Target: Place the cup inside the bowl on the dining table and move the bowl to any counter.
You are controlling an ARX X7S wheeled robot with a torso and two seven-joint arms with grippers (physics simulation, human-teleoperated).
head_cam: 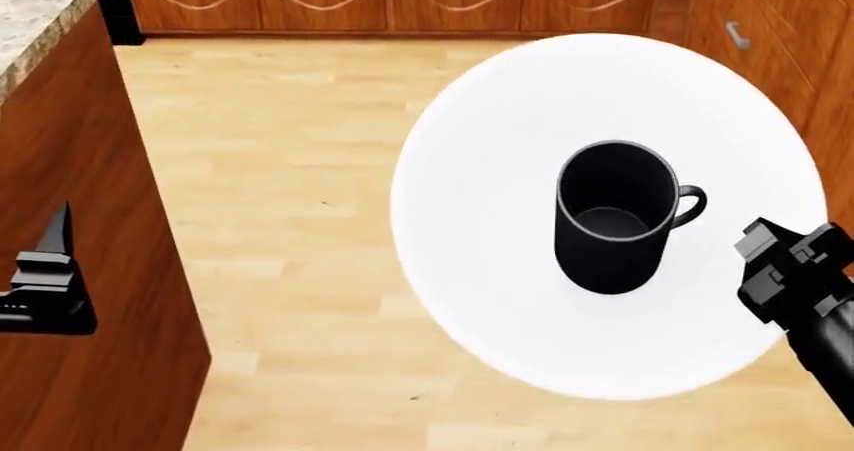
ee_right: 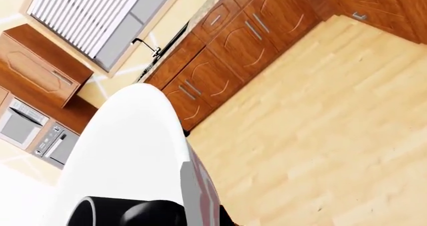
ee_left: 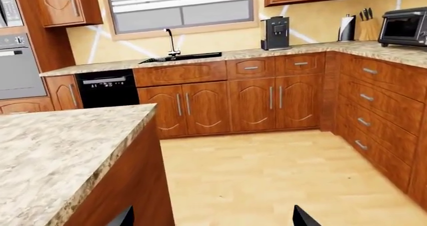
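Head view shows right fingers [head_cam: 785, 271] clamped on the bowl [head_cam: 481, 271] holding the cup [head_cam: 611, 231]; left fingers [ee_left: 210, 217] apart.

Even, bright simulator light, no clear source. You get almost no cast shadows. The bowl [head_cam: 507, 301] blows out to flat white, rim soft. Edges everywhere slightly blurred; no lens distortion.

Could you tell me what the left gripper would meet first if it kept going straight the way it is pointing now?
Probably nothing soon. In its wrist view the left gripper points over bare wooden floor towards the base cabinets under the sink. The island counter lies to one side, though depth is hard to judge.
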